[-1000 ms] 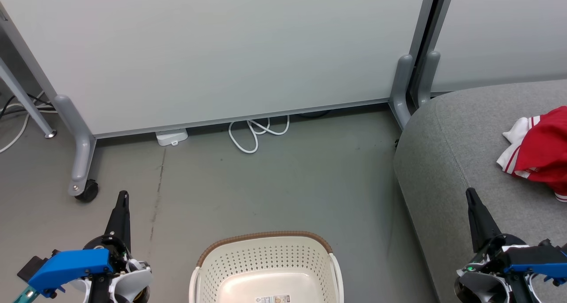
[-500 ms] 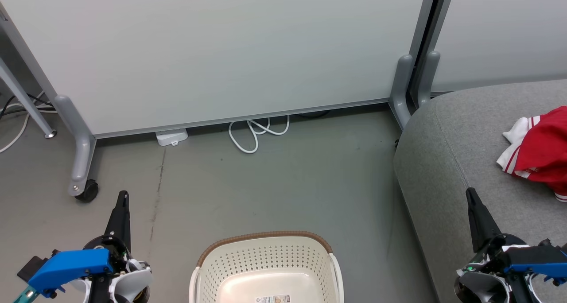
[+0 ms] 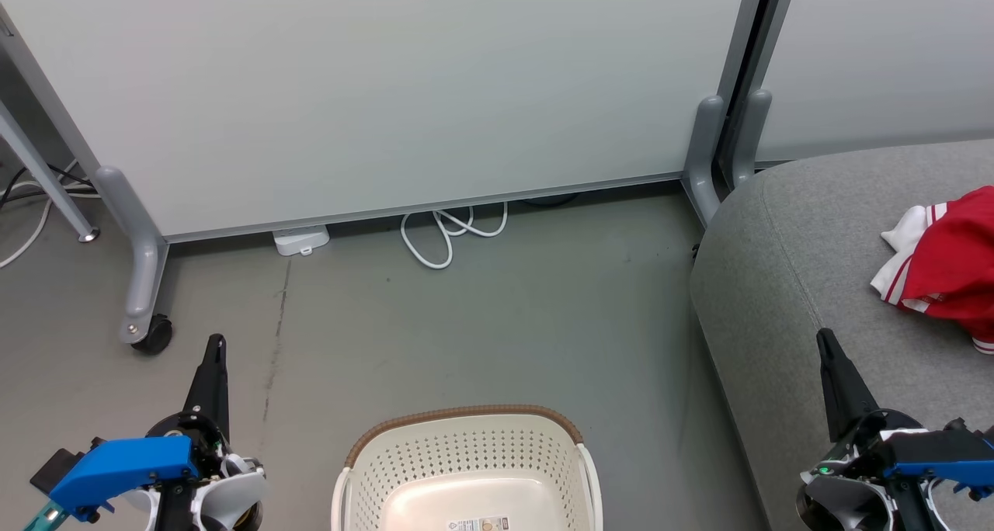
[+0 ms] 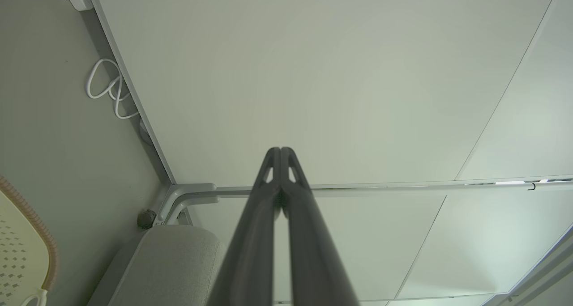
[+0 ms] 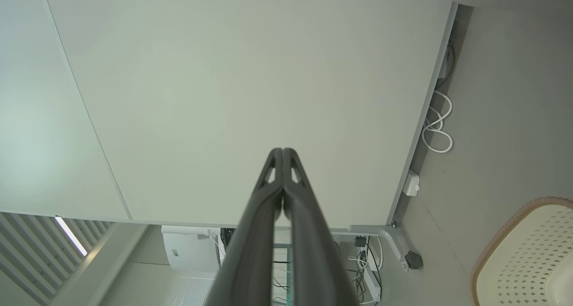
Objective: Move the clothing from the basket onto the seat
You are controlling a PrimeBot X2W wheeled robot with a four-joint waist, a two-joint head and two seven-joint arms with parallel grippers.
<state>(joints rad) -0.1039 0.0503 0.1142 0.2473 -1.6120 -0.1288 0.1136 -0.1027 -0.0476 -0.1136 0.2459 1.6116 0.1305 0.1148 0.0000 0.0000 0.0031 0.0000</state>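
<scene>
Progress: the basket (image 3: 466,447) looks bare inside as far as it shows, near part cut off. Red clothing (image 3: 951,263) lies on the seat (image 3: 784,282), so this looks about done.
Left to do: nothing visible to fetch; whether that heap holds both garments, can't tell.
Left gripper (image 3: 216,343): pinched closed, empty, over the floor left of the basket.
Right gripper (image 3: 825,337): closed, empty, over the seat's front; the clothing lies beyond it to the right, apart.

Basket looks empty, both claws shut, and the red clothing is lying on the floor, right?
No: the head view shows the red clothing lying on the grey seat instead. The basket looks empty, and the left claw and right claw are shut.
</scene>
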